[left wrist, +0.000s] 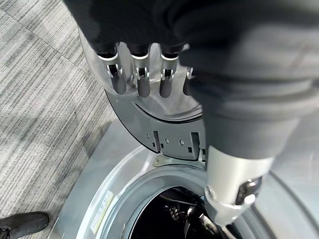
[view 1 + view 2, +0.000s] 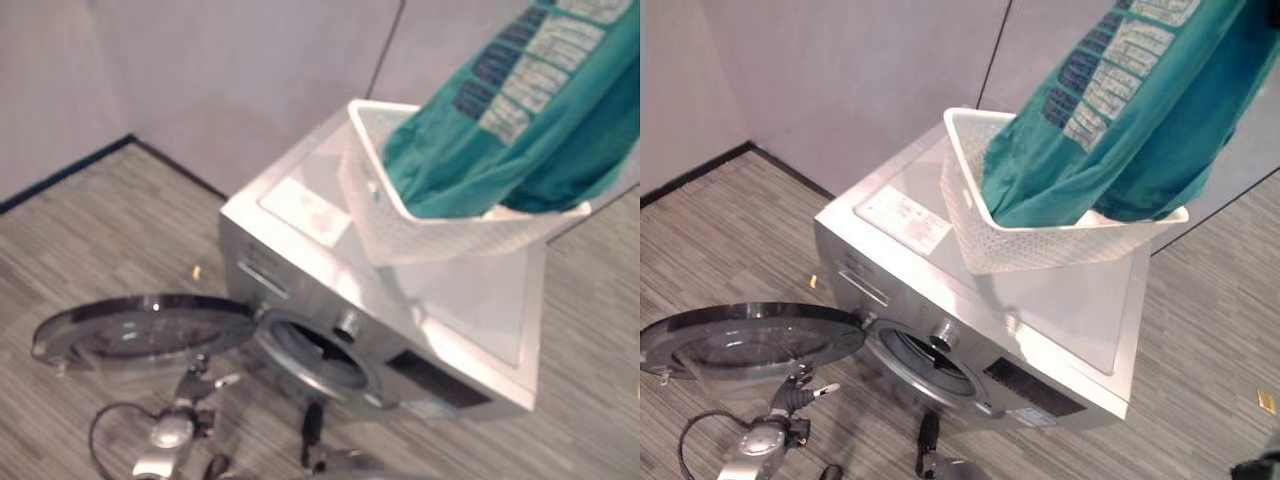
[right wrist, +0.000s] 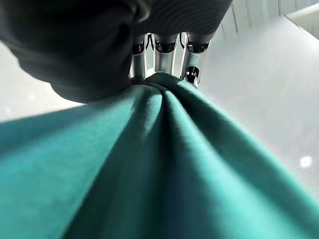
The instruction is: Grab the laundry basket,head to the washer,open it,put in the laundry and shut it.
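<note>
A silver washer [image 2: 300, 205] stands on the floor with its round door [image 2: 140, 330] swung wide open to the left, so the dark drum opening [image 2: 325, 355] shows. A white perforated laundry basket [image 2: 440, 245] sits on the washer's top. A teal shirt [image 2: 520, 130] with pale print hangs stretched from the basket up toward the upper right. My right hand [image 3: 164, 55] is shut on a bunch of this teal shirt [image 3: 164, 164]. My left hand [image 2: 175, 425] hangs low by the open door [image 1: 149, 119] with its fingers [image 1: 142, 74] straight, holding nothing.
Grey wall panels with a dark baseboard [image 2: 60, 175] stand close behind the washer. A small yellow scrap [image 2: 196, 271] lies on the wood-pattern floor left of the washer. The open door takes up floor room to the front left.
</note>
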`<state>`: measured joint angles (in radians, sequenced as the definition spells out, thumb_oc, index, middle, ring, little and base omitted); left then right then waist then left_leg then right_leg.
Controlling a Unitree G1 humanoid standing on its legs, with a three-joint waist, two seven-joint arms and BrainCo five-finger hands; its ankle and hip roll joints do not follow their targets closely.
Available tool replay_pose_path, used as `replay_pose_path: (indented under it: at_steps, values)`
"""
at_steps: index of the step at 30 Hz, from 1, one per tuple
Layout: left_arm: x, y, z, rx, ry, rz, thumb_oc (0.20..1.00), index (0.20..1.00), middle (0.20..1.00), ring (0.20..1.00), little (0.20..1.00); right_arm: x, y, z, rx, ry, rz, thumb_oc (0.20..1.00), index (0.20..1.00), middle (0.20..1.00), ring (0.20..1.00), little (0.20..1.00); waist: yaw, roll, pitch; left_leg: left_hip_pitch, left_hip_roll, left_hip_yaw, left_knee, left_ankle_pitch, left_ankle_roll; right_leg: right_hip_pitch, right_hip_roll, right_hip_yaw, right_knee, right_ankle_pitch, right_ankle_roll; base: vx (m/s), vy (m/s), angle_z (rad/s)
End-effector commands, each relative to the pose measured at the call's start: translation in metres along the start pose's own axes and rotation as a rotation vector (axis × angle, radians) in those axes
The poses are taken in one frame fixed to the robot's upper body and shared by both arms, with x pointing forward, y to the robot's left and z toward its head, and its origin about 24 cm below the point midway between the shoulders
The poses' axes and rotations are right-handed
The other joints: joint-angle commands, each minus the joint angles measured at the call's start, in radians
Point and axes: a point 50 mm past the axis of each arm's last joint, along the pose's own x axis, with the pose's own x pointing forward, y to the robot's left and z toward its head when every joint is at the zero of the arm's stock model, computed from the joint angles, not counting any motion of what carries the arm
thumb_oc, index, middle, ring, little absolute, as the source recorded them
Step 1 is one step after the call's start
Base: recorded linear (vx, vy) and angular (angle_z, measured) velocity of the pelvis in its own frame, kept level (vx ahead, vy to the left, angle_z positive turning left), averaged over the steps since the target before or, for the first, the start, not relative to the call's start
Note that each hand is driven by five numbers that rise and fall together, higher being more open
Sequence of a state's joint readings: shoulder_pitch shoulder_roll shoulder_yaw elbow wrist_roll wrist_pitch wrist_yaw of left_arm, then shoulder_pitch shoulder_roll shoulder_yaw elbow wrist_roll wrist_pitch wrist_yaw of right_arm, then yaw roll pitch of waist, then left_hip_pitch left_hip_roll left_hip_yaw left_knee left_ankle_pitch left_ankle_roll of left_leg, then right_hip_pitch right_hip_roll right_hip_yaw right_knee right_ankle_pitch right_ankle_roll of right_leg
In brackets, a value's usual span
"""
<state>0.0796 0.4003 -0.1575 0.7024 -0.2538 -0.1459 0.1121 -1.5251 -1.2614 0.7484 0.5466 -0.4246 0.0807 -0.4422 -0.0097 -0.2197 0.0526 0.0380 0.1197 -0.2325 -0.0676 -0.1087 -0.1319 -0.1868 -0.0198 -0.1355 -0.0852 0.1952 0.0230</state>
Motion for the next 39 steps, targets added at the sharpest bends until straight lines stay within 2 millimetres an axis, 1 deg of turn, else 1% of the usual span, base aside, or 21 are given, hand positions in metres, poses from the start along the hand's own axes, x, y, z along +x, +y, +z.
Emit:
replay_pose_path:
  at_steps: [1, 2, 5, 10, 13, 16, 17, 19, 20, 21, 23, 26, 28, 29, 30, 32, 34, 35, 36, 37, 39]
  values:
    - [0.005, 0.02, 0.024, 0.093, -0.111, 0.025, 1.0, 1.0, 1.0, 1.0, 1.0, 0.024, -0.065, -0.039, -0.141, 0.128, -0.216, 0.2, 0.2, 0.2, 0.2, 0.2, 0.028, -0.03, 0.011, 0.022, -0.022, 0.056, -0.012, -0.013, 0.095, 0.08, -0.078, 0.045, 0.053, -0.145, 0.125, 0.06, -0.013, 0.03]
    - [0.005, 0.021, 0.027, 0.1, -0.127, 0.026, 1.0, 1.0, 1.0, 1.0, 1.0, 0.027, -0.069, -0.04, -0.167, 0.135, -0.228, 0.2, 0.2, 0.2, 0.2, 0.2, 0.03, -0.031, 0.006, 0.029, -0.014, 0.055, -0.011, -0.024, 0.094, 0.087, -0.071, 0.046, 0.049, -0.154, 0.125, 0.06, -0.014, 0.04]
    - [0.006, 0.019, 0.035, 0.098, -0.164, 0.015, 1.0, 1.0, 1.0, 1.0, 1.0, 0.034, -0.079, -0.043, -0.232, 0.136, -0.241, 0.2, 0.2, 0.2, 0.2, 0.2, 0.034, -0.03, 0.003, 0.027, -0.013, 0.052, -0.006, -0.024, 0.092, 0.093, -0.07, 0.043, 0.042, -0.154, 0.125, 0.03, -0.01, 0.04]
    - [0.006, 0.017, 0.046, 0.071, -0.208, 0.003, 1.0, 1.0, 1.0, 1.0, 1.0, 0.044, -0.09, -0.045, -0.268, 0.16, -0.261, 0.2, 0.2, 0.2, 0.2, 0.2, 0.036, -0.031, -0.009, 0.026, -0.012, 0.047, -0.001, -0.026, 0.089, 0.101, -0.071, 0.037, 0.04, -0.154, 0.125, 0.01, 0.0, 0.06]
    - [0.006, 0.017, 0.048, 0.07, -0.214, -0.003, 1.0, 1.0, 1.0, 1.0, 1.0, 0.05, -0.097, -0.04, -0.267, 0.153, -0.283, 0.2, 0.2, 0.2, 0.2, 0.2, 0.035, -0.03, -0.014, 0.027, -0.011, 0.046, 0.004, -0.029, 0.089, 0.106, -0.071, 0.039, 0.039, -0.153, 0.125, 0.0, 0.007, 0.03]
    - [0.005, 0.017, 0.047, 0.096, -0.213, -0.016, 1.0, 1.0, 1.0, 1.0, 1.0, 0.053, -0.101, -0.039, -0.271, 0.158, -0.3, 0.2, 0.2, 0.2, 0.2, 0.2, 0.033, -0.038, -0.02, 0.025, -0.019, 0.047, 0.006, -0.022, 0.09, 0.1, -0.077, 0.041, 0.042, -0.141, 0.127, -0.02, 0.02, -0.01]
    - [0.005, 0.017, 0.047, 0.095, -0.213, -0.016, 1.0, 1.0, 1.0, 1.0, 1.0, 0.053, -0.101, -0.038, -0.271, 0.157, -0.301, 0.2, 0.2, 0.2, 0.2, 0.2, 0.033, -0.034, -0.023, 0.03, -0.015, 0.048, 0.004, -0.03, 0.091, 0.104, -0.073, 0.041, 0.04, -0.148, 0.128, -0.05, 0.021, -0.02]
    - [0.005, 0.016, 0.047, 0.117, -0.21, -0.035, 1.0, 1.0, 1.0, 1.0, 1.0, 0.055, -0.101, -0.042, -0.256, 0.19, -0.293, 0.2, 0.2, 0.2, 0.2, 0.2, 0.034, -0.038, -0.026, 0.032, -0.019, 0.053, 0.011, -0.035, 0.093, 0.107, -0.075, 0.045, 0.041, -0.143, 0.131, -0.03, 0.045, -0.03]
    - [0.005, 0.017, 0.046, 0.124, -0.207, -0.039, 1.0, 1.0, 1.0, 1.0, 1.0, 0.056, -0.101, -0.043, -0.248, 0.202, -0.29, 0.2, 0.2, 0.2, 0.2, 0.2, 0.034, -0.045, -0.026, 0.027, -0.027, 0.055, 0.016, -0.026, 0.094, 0.103, -0.083, 0.047, 0.044, -0.132, 0.132, 0.0, 0.044, -0.04]
    - [0.005, 0.017, 0.046, 0.123, -0.207, -0.039, 1.0, 1.0, 1.0, 1.0, 1.0, 0.057, -0.101, -0.043, -0.247, 0.201, -0.29, 0.2, 0.2, 0.2, 0.2, 0.2, 0.034, -0.04, -0.029, 0.032, -0.022, 0.056, 0.014, -0.035, 0.094, 0.108, -0.078, 0.048, 0.042, -0.139, 0.133, -0.05, 0.056, -0.06]
    - [0.004, 0.019, 0.042, 0.13, -0.191, -0.039, 1.0, 1.0, 1.0, 1.0, 1.0, 0.059, -0.102, -0.046, -0.233, 0.231, -0.285, 0.2, 0.2, 0.2, 0.2, 0.2, 0.032, -0.048, -0.036, 0.032, -0.035, 0.062, 0.017, -0.03, 0.097, 0.106, -0.089, 0.05, 0.044, -0.125, 0.137, -0.03, 0.069, -0.03]
    - [0.004, 0.022, 0.041, 0.131, -0.182, -0.037, 1.0, 1.0, 1.0, 1.0, 1.0, 0.061, -0.115, -0.051, -0.22, 0.261, -0.314, 0.2, 0.2, 0.2, 0.2, 0.2, 0.028, -0.047, -0.047, 0.038, -0.038, 0.062, 0.019, -0.041, 0.101, 0.112, -0.092, 0.047, 0.048, -0.13, 0.142, -0.01, 0.067, -0.02]
    - [0.004, 0.021, 0.04, 0.126, -0.178, -0.038, 1.0, 1.0, 1.0, 1.0, 1.0, 0.063, -0.122, -0.052, -0.211, 0.265, -0.329, 0.2, 0.2, 0.2, 0.2, 0.2, 0.026, -0.049, -0.048, 0.034, -0.051, 0.061, 0.023, -0.034, 0.104, 0.109, -0.103, 0.045, 0.051, -0.121, 0.143, -0.02, 0.074, -0.01]
    - [0.004, 0.022, 0.04, 0.127, -0.177, -0.038, 1.0, 1.0, 1.0, 1.0, 1.0, 0.063, -0.125, -0.052, -0.209, 0.265, -0.337, 0.2, 0.2, 0.2, 0.2, 0.2, 0.025, -0.044, -0.053, 0.039, -0.05, 0.06, 0.022, -0.044, 0.106, 0.114, -0.101, 0.046, 0.051, -0.128, 0.145, -0.02, 0.084, -0.01]
    - [0.004, 0.023, 0.039, 0.13, -0.173, -0.037, 1.0, 1.0, 1.0, 1.0, 1.0, 0.064, -0.129, -0.053, -0.209, 0.268, -0.348, 0.2, 0.2, 0.2, 0.2, 0.2, 0.023, -0.046, -0.053, 0.036, -0.058, 0.061, 0.024, -0.036, 0.106, 0.111, -0.108, 0.045, 0.054, -0.118, 0.145, 0.02, 0.09, -0.01]
    - [0.004, 0.024, 0.038, 0.134, -0.169, -0.035, 1.0, 1.0, 1.0, 1.0, 1.0, 0.065, -0.139, -0.054, -0.202, 0.27, -0.377, 0.2, 0.2, 0.2, 0.2, 0.2, 0.019, -0.039, -0.059, 0.04, -0.06, 0.06, 0.025, -0.045, 0.111, 0.115, -0.111, 0.044, 0.056, -0.121, 0.149, -0.01, 0.067, 0.01]
    - [0.004, 0.024, 0.038, 0.136, -0.167, -0.036, 1.0, 1.0, 1.0, 1.0, 1.0, 0.065, -0.143, -0.055, -0.196, 0.276, -0.39, 0.2, 0.2, 0.2, 0.2, 0.2, 0.018, -0.04, -0.058, 0.035, -0.069, 0.059, 0.028, -0.036, 0.111, 0.111, -0.12, 0.042, 0.059, -0.113, 0.15, -0.05, 0.049, 0.01]
    - [0.004, 0.025, 0.038, 0.137, -0.167, -0.036, 1.0, 1.0, 1.0, 1.0, 1.0, 0.065, -0.149, -0.057, -0.183, 0.284, -0.409, 0.2, 0.2, 0.2, 0.2, 0.2, 0.015, -0.04, -0.06, 0.034, -0.071, 0.058, 0.028, -0.036, 0.112, 0.111, -0.122, 0.041, 0.061, -0.112, 0.151, 0.03, 0.095, 0.02]
    - [0.003, 0.028, 0.037, 0.137, -0.164, -0.031, 1.0, 1.0, 1.0, 1.0, 1.0, 0.065, -0.162, -0.059, -0.162, 0.291, -0.45, 0.2, 0.2, 0.2, 0.2, 0.2, 0.006, -0.035, -0.069, 0.038, -0.073, 0.057, 0.027, -0.045, 0.115, 0.116, -0.124, 0.04, 0.061, -0.117, 0.154, 0.0, 0.122, 0.01]
    - [0.002, 0.033, 0.036, 0.137, -0.159, -0.018, 1.0, 1.0, 1.0, 1.0, 1.0, 0.064, -0.169, -0.061, -0.133, 0.301, -0.482, 0.2, 0.2, 0.2, 0.2, 0.2, -0.008, -0.039, -0.075, 0.032, -0.084, 0.057, 0.034, -0.04, 0.118, 0.111, -0.133, 0.04, 0.064, -0.107, 0.155, 0.04, 0.117, 0.03]
    - [0.002, 0.035, 0.035, 0.131, -0.152, -0.008, 1.0, 1.0, 1.0, 1.0, 1.0, 0.064, -0.171, -0.06, -0.122, 0.293, -0.494, 0.2, 0.2, 0.2, 0.2, 0.2, -0.017, -0.034, -0.082, 0.035, -0.086, 0.059, 0.041, -0.052, 0.121, 0.116, -0.132, 0.042, 0.063, -0.112, 0.157, -0.01, 0.078, 0.01]
